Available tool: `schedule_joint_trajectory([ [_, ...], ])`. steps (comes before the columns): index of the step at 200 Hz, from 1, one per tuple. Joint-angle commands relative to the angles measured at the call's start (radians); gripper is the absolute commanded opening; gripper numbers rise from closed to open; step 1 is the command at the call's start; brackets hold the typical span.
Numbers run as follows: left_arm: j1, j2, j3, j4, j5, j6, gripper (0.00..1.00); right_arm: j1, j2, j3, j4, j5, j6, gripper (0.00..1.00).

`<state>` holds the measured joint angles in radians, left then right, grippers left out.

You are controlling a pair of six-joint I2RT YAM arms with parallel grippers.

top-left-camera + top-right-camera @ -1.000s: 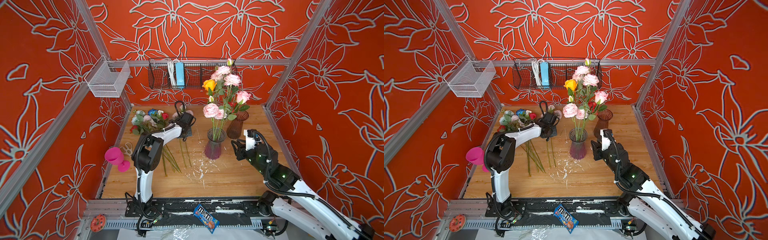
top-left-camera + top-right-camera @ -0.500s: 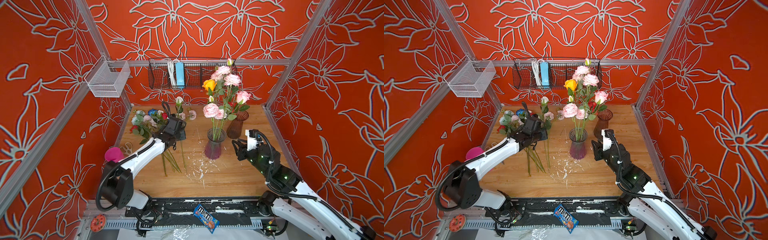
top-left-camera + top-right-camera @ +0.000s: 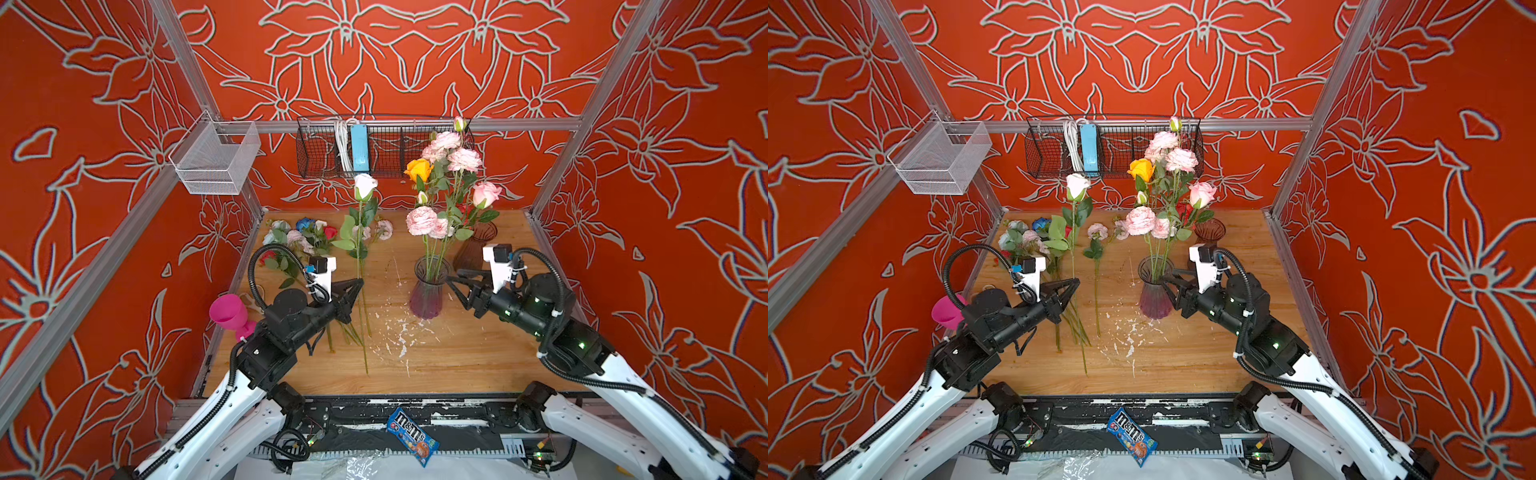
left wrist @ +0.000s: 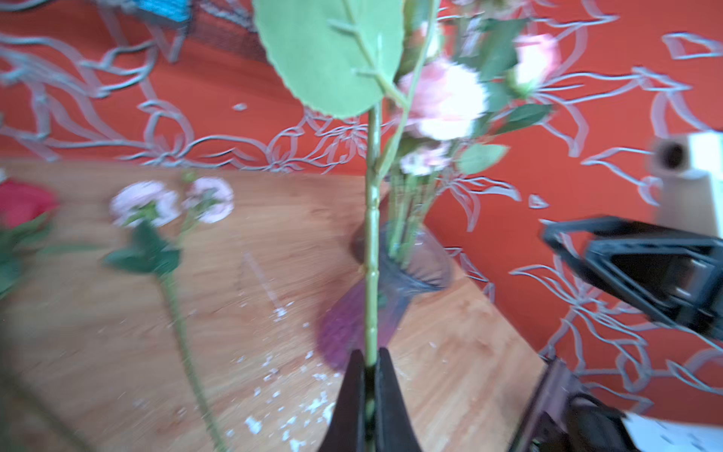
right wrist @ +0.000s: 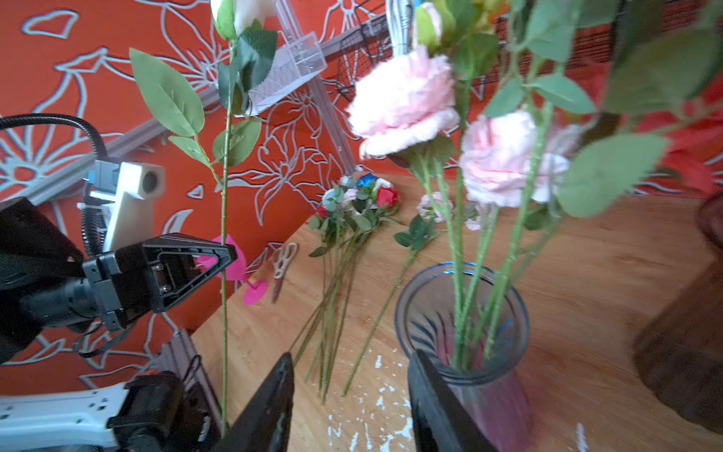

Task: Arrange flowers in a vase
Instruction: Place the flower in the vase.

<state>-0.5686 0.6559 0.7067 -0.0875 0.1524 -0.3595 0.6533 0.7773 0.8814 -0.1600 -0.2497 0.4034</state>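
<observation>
Wooden tabletop (image 3: 457, 357): our left gripper (image 3: 358, 284) pinches the white rose (image 3: 365, 185) stem upright for insertion. Right gripper (image 3: 451, 284), jaws spread and empty, sits at 3 o'clock of the vase (image 3: 428, 293), likely steadying it.

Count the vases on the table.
2. The purple vase, holding flowers, stands near the middle; the brown vase stands just behind it, nearer the right wall. The pink goblet at the left edge is left out.

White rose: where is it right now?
In both top views, the white rose stands upright, stem pinched in the left fingers, left of the purple vase.
</observation>
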Motion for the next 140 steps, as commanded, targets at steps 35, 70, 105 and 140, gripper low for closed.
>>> schedule_joint_trajectory([
  [35,-0.183,0.189,0.197,0.072,0.039,0.135,0.0,0.033,0.152,0.139,0.185,-0.247,0.126,0.54],
  [70,-0.213,0.32,0.287,0.125,0.079,0.125,0.0,0.047,0.204,0.16,0.228,-0.273,0.149,0.54],
  [105,-0.246,0.401,0.319,0.16,0.086,0.132,0.0,0.051,0.221,0.161,0.226,-0.249,0.139,0.49],
  [140,-0.253,0.421,0.314,0.17,0.088,0.13,0.0,0.05,0.236,0.165,0.224,-0.225,0.128,0.35],
])
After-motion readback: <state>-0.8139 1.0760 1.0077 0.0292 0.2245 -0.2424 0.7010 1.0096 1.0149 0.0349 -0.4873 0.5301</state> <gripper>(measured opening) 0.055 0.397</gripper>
